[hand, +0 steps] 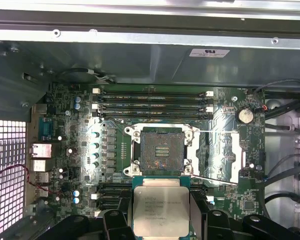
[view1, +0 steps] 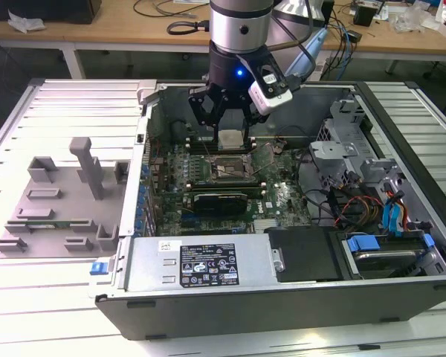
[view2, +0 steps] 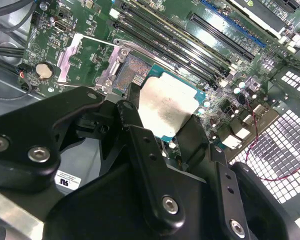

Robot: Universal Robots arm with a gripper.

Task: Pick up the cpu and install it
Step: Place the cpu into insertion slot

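The pick-up half of the job looks done. The black, multi-link metal pincer [view1: 228, 134] is clenched on the cpu [view1: 230, 139], a small thin square chip with a silvery-grey metal top plate and a pale green rim, gripping it by two opposite edges and holding it flat with the metal plate facing up. It hangs inside the open dark-grey metal computer case [view1: 208, 297], which lies on its side on the pale slatted desk [view1: 44, 305]. Well apart from it, on the exterior view's left, sits the moulded grey plastic tray [view1: 52, 201] with its upright blocks. Below the chip, the dark square socket [hand: 161, 152] with its metal frame lies bare on the green motherboard [hand: 80, 150]. Its contact field is exposed, and its shiny metal cover plate [hand: 225, 145] is folded open to one side. In the first wrist view the cpu sits just beside the socket's near edge rather than squarely over it. In the second wrist view one of its corners overlaps the frame. I judge it to be above the socket and not touching it, though the exact height is hard to read. The install half is therefore not yet done: the chip is not seated, the pincer has not let go, and the cover plate is not closed over it.
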